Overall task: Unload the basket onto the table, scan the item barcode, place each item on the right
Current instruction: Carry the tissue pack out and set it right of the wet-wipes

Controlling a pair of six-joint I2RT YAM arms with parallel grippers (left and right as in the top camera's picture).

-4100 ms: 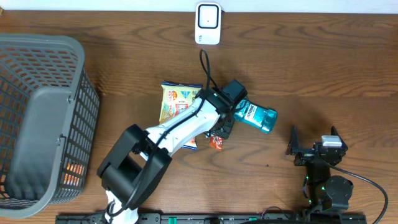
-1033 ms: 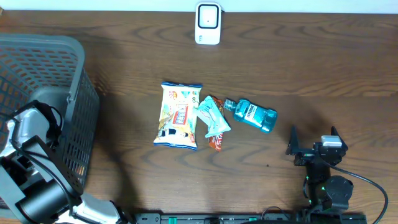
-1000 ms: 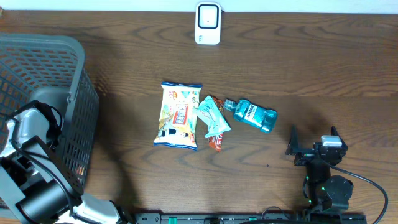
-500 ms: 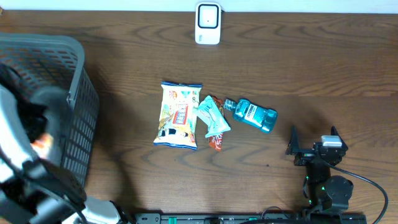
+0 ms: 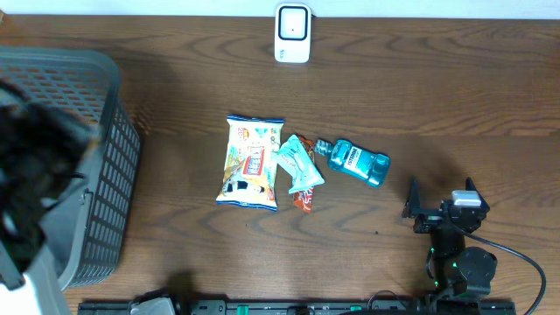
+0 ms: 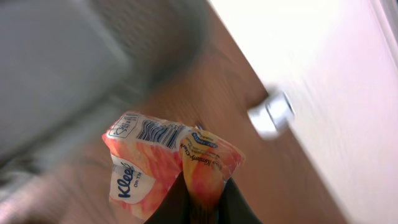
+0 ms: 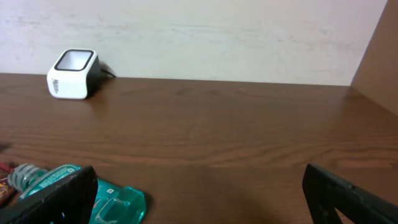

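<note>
Orange-pink tissue pack (image 6: 168, 162): light, soft, slick film, so I'd expect it to flop. Left gripper (image 6: 200, 198) pinches its lower fold, aloft by the basket (image 5: 105, 131). Hold clear of the barcode (image 6: 152, 132). Scanner (image 6: 272, 114) well apart. Right gripper (image 5: 442, 196) spread, empty.

One grey basket (image 5: 114, 175) stands at the left and one white scanner (image 5: 292, 33) at the far edge. In the middle lie one snack bag (image 5: 252, 162), one pale packet (image 5: 297, 163), one orange sachet (image 5: 304, 201) and one teal bottle (image 5: 359, 163). There is one tissue pack (image 6: 165, 158).
</note>
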